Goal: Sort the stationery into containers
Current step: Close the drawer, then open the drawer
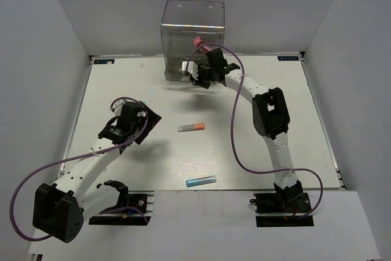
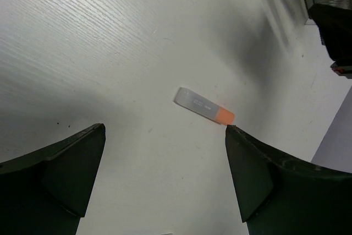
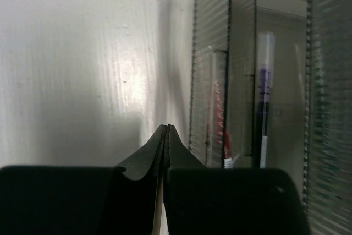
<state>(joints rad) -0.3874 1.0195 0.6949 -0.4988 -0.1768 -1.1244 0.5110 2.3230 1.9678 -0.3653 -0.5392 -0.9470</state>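
At 12 o'clock on the white table [image 1: 275, 120] stands 1 tall clear box [image 1: 192, 29] w/ dark-tinted drawers. No brand readable on it. Small blue tags at table's far corners are too small to read.

Loose on the table are 2 markers. The orange-and-grey marker [image 1: 191, 127] lies flat near centre, orange cap toward 3 o'clock. Faint print on its grey body in left wrist view [image 2: 204, 105] is illegible. The light blue marker [image 1: 201, 181] lies flat at 6 o'clock, well apart from the first.

1 stubby pink-red tube [image 1: 198, 41] shows at box front, tilted; can't tell if inside.

Right wrist view shows 2 pens upright behind the ribbed drawer wall [image 3: 242, 53]: a thin red pen [image 3: 217, 108] and a thin dark pen [image 3: 264, 97] w/ clear cap.

Left gripper [image 1: 148, 125] hangs at 9 o'clock of the orange marker, jaws wide, empty. Right gripper [image 1: 198, 77] is just at 6 o'clock of the box, jaws pressed together on nothing.
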